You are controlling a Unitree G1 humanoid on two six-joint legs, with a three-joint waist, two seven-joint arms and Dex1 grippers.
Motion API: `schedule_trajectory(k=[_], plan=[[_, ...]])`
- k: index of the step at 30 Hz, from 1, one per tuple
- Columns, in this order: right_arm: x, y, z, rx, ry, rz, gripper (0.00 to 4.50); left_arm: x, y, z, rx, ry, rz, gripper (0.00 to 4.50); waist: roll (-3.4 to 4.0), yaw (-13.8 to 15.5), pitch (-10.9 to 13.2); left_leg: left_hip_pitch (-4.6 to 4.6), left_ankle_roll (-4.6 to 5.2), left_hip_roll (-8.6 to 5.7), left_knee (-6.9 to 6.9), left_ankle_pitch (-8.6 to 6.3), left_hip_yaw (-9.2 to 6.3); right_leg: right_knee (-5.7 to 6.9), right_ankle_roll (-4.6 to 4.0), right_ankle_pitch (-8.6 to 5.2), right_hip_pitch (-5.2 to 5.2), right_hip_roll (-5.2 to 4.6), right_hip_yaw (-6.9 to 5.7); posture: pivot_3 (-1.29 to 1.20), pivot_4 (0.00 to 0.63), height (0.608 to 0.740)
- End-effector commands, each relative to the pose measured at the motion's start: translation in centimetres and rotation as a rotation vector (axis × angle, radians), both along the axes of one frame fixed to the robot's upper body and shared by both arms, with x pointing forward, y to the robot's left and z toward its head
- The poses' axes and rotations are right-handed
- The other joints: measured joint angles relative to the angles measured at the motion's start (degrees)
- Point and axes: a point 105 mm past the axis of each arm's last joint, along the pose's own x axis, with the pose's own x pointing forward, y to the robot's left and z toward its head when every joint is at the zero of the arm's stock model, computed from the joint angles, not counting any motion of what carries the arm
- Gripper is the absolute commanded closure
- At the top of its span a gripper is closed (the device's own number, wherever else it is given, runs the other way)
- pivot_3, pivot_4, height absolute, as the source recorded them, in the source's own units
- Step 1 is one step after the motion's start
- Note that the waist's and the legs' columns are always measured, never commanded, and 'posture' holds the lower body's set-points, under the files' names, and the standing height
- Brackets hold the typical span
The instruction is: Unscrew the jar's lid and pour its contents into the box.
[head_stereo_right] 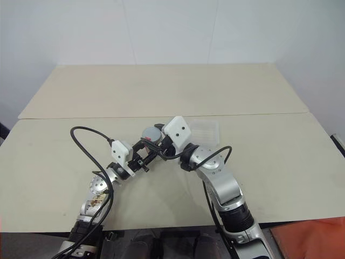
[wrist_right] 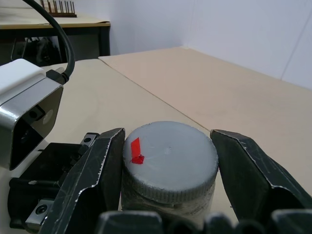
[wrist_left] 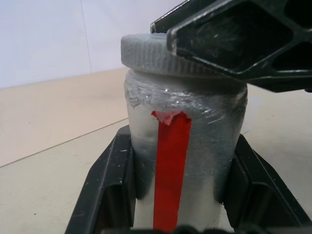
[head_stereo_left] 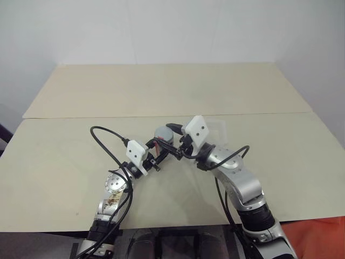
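The silvery-grey jar (wrist_left: 204,131) with a red strip stands upright between my left gripper's black fingers (wrist_left: 112,180), which are shut on its body. My left gripper (head_stereo_left: 160,150) holds it above the middle of the table. The grey lid (wrist_right: 170,156) with a red mark sits on the jar. My right gripper (wrist_right: 168,161) reaches in from the right, level, and is closing on the lid's rim, one finger on each side. The contents are hidden inside the jar. The clear plastic box (head_stereo_right: 206,131) lies on the table just behind and right of the right wrist.
The beige table (head_stereo_left: 161,91) is made of two boards with a seam running across behind the jar. A white wall stands beyond its far edge. Black cables (head_stereo_left: 105,137) loop from both wrists over the near part of the table.
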Motion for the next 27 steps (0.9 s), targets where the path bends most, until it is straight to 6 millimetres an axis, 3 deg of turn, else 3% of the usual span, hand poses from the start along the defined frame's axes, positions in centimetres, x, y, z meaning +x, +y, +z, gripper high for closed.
schedule_trajectory(k=[1, 8, 13, 20, 27], plan=[[-0.2, -0.1, 0.8, 0.017, -0.039, 0.001, 1.75, -0.4, -0.3, 1.4, -0.002, -0.069, -0.018, 2.60, 0.00, 0.0, 0.0, 0.00, 0.00, 0.00, 0.00, 0.00, 0.00, 0.00, 0.00, 0.00, -0.01, 0.00, 0.00, 0.00, 0.150, 0.740], [-1.2, -0.4, 1.0, 0.018, -0.024, 0.109, 1.75, -1.1, -0.3, 1.7, 0.014, -0.082, -0.068, 2.60, 0.00, -0.1, 0.0, 0.00, 0.00, 0.01, -0.01, 0.00, 0.00, -0.01, 0.00, 0.00, -0.01, 0.00, 0.00, 0.00, 0.150, 0.740], [-3.3, -1.2, 2.3, 0.005, -0.011, 0.394, 1.75, -2.5, -0.9, 2.9, 0.009, -0.086, -0.202, 2.60, 0.01, -0.1, 0.0, -0.08, 0.02, 0.02, -0.01, -0.01, -0.01, -0.06, 0.00, 0.00, -0.05, -0.01, 0.01, 0.00, 0.150, 0.740], [-4.8, -2.1, 3.1, -0.072, 0.018, 0.753, 1.75, -4.8, -1.9, 4.2, 0.047, -0.083, -0.421, 2.60, 0.01, -0.3, 0.0, -0.13, 0.03, 0.06, -0.02, -0.02, 0.03, -0.06, -0.02, 0.00, -0.23, 0.00, 0.06, 0.00, 0.150, 0.740], [-4.2, -2.6, 2.7, -0.226, 0.057, 1.005, 1.75, -5.2, -2.5, 4.3, 0.080, -0.078, -0.502, 2.60, 0.01, -0.1, 0.0, -0.15, 0.05, 0.02, -0.01, -0.02, 0.04, -0.04, -0.02, 0.00, -0.24, -0.01, 0.07, 0.00, 0.150, 0.740]])
